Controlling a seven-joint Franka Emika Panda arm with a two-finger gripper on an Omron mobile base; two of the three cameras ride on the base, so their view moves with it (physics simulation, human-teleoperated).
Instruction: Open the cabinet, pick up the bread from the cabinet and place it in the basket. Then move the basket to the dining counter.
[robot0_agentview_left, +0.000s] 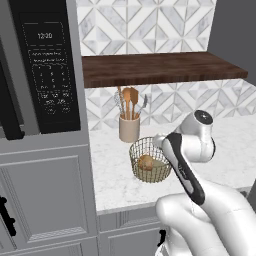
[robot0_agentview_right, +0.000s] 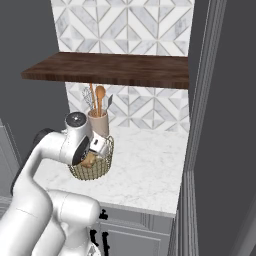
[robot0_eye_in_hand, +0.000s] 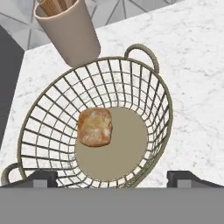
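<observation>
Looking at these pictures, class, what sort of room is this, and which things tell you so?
Most likely a home kitchen: a microwave set among grey cupboards, a crock of cooking utensils on a marble worktop, and a bun in a wire basket.

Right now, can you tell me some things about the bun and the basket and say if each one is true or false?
1. The bread lies inside the basket. True.
2. The gripper is squeezing the bread. False: it is open above the basket, with the bread lying loose.
3. The utensil crock stands right behind the basket. True.
4. The basket sits on the dark wooden cabinet. False: it sits on the marble worktop below.
</observation>
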